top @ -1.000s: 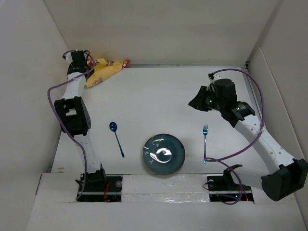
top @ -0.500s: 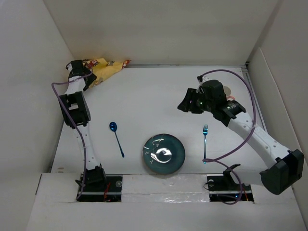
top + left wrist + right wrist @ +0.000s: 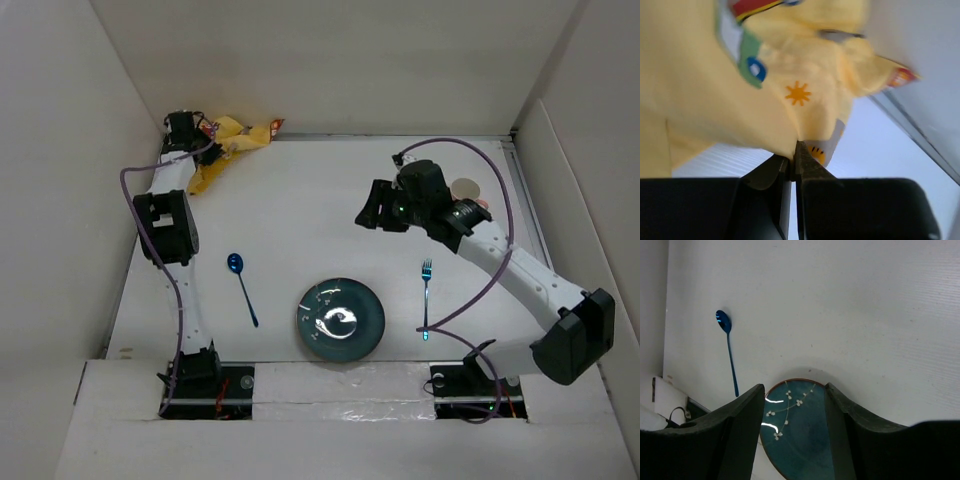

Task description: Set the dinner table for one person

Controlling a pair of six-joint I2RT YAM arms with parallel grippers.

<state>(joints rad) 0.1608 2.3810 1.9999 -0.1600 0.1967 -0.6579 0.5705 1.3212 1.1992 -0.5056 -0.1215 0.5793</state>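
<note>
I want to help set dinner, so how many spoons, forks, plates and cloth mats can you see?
Spoons: 1, the blue spoon
Forks: 1, the blue fork
Plates: 1, the teal plate
Cloth mats: 1, the yellow mat
Total: 4
</note>
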